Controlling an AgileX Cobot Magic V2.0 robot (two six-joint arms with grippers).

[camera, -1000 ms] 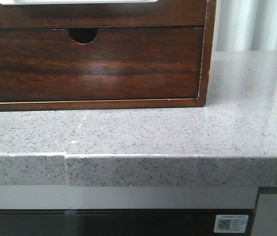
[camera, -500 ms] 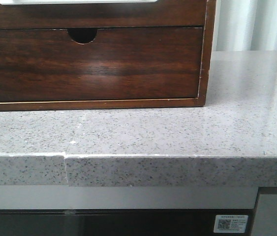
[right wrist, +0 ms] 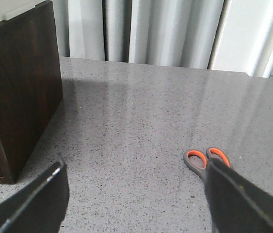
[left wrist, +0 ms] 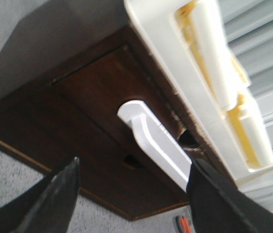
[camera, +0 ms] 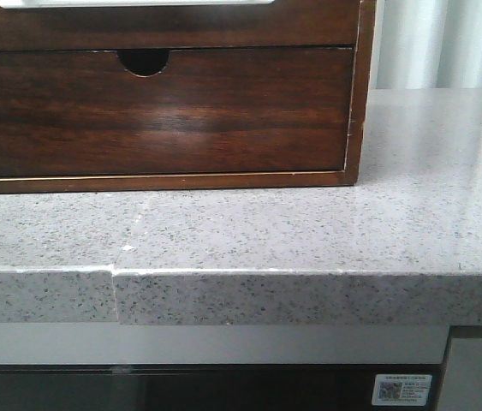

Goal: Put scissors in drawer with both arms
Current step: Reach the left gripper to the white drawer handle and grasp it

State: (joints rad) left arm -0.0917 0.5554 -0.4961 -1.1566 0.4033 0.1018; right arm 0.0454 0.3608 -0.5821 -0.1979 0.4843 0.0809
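The drawer (camera: 181, 26) is the upper glossy dark-brown front of the wooden cabinet, with a pale patch on its top edge. In the left wrist view that pale part (left wrist: 151, 143) juts out ahead of my open left gripper (left wrist: 135, 162), which holds nothing. The scissors (right wrist: 198, 162), grey with orange-lined handles, lie flat on the counter right of the cabinet. Their blades are hidden behind one finger (right wrist: 238, 199) of my open right gripper (right wrist: 135, 165), which hovers over the counter beside them. A bit of the scissors (left wrist: 184, 224) also shows in the left wrist view. Neither gripper appears in the front view.
Below the drawer is a second front with a semicircular finger notch (camera: 144, 60). A white tray (left wrist: 209, 111) with yellowish bottles sits on top of the cabinet. The grey speckled counter (camera: 309, 231) has a front edge close by, and curtains (right wrist: 165, 29) hang behind it.
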